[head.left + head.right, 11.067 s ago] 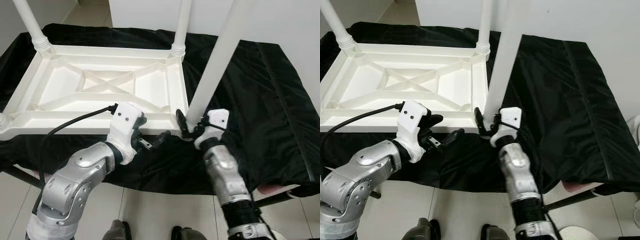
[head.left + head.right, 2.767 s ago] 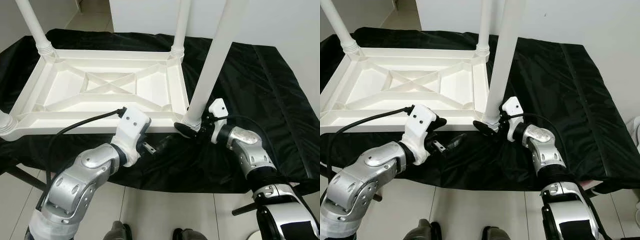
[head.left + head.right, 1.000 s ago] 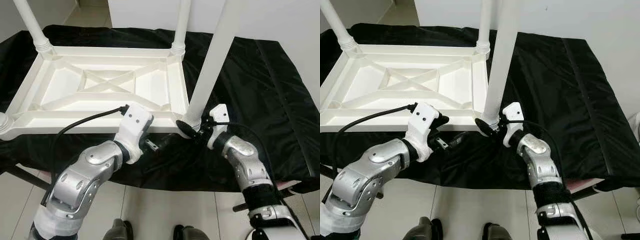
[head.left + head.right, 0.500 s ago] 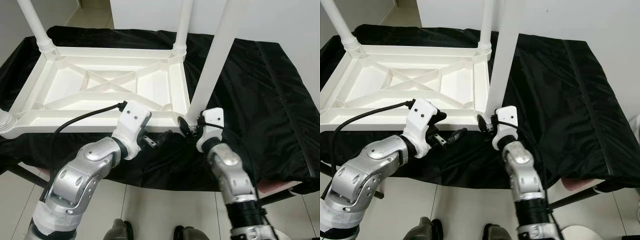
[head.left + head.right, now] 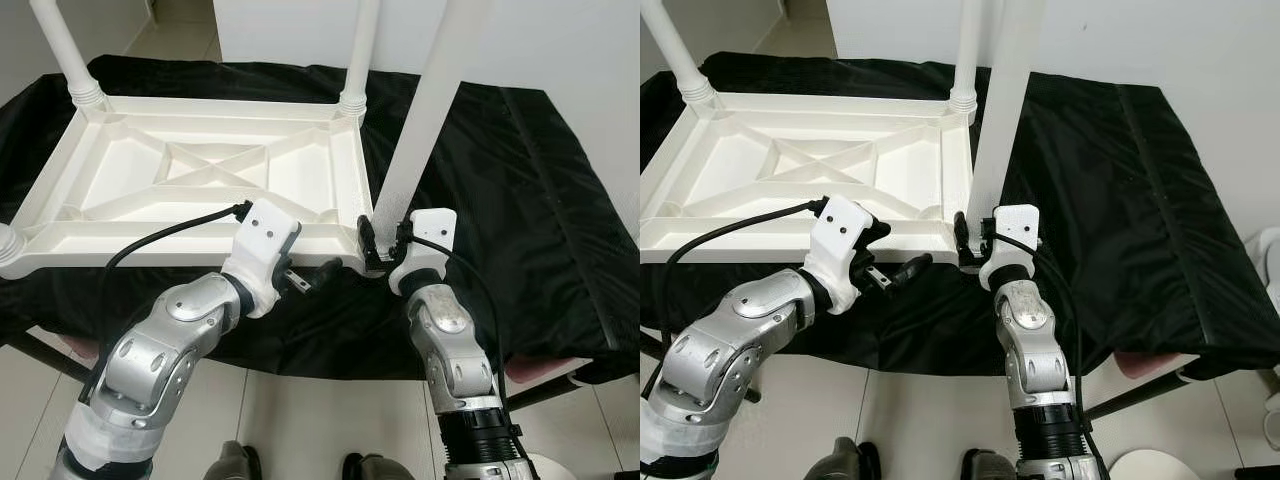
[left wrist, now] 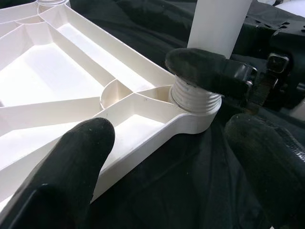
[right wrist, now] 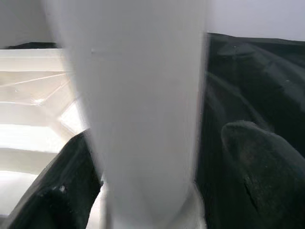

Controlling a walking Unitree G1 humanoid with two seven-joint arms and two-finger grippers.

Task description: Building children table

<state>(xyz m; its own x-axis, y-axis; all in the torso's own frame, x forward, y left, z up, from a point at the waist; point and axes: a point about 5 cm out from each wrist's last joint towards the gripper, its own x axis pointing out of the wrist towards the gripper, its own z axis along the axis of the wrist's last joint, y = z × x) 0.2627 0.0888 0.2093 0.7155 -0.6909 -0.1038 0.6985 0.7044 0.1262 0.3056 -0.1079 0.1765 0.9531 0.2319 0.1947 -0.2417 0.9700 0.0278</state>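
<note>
The right claw [image 5: 378, 250] sits at the near right corner of the upturned children's table [image 5: 130, 195], its two black fingers [image 7: 259, 167] set on either side of the white leg [image 5: 420, 120] just above the threaded collar; in the right wrist view the leg stands between the fingers but is not gripped, a clear gap showing to the right finger. The left claw [image 5: 312, 278] hovers just beside the same corner, along the near rail, fingers spread wide and holding nothing; its wrist view looks across the ribbed underside at the socket [image 6: 195, 102], where the leg's threads are seated with a few ridges showing above the rim. The tabletop lies face down on a worktop draped in black cloth [image 5: 520, 190], with two far legs [image 5: 355, 50] already upright in their corners and a fourth corner at the near left.

The step in hand looks like screwing this third leg home. Since threads remain exposed, the next move likely calls for the right claw to turn the leg further about its axis, re-gripping between turns, keeping it plumb so it does not cross-thread, while the left claw braces the rail against twisting
</note>
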